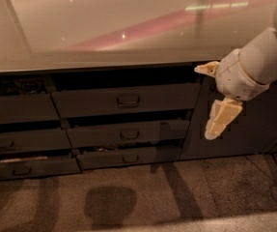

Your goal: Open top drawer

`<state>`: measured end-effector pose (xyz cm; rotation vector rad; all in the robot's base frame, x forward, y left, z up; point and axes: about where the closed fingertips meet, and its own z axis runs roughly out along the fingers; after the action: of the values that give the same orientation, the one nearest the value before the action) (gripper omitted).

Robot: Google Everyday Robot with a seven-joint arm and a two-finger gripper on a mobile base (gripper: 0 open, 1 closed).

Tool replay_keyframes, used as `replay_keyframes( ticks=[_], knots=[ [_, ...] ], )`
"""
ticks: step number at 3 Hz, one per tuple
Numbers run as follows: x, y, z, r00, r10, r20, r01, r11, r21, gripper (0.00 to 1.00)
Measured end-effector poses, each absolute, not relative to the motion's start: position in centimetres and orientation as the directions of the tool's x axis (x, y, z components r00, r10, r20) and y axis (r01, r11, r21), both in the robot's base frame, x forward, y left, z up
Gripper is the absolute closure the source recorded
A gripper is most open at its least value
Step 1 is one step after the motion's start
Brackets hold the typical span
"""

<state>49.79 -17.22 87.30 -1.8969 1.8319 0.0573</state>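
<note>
Hanging over the speckled floor, the gripper is before the flat cabinet door, its fingers spread wide and holding nothing. Just beside it stands the top drawer, directly under the glossy countertop.

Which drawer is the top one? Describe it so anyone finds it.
Under the glossy pale countertop, take the middle stack's uppermost dark grey drawer front, left of the cream gripper hanging by the flat cabinet door. It is taller than the slimmer fronts below it.
</note>
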Motion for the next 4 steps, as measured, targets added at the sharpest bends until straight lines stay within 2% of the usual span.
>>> replay_keyframes(
  ticks=[2,3,4],
  knots=[
    [49.7,-16.0,87.6,0.147,-0.905,-0.398,-0.944,-0.009,-0.33,0.0],
    [52.9,-18.0,86.2,0.102,-0.896,-0.432,-0.949,0.042,-0.312,0.0],
    [60.0,-20.8,82.4,0.035,-0.876,-0.482,-0.968,0.091,-0.235,0.0]
  ],
)
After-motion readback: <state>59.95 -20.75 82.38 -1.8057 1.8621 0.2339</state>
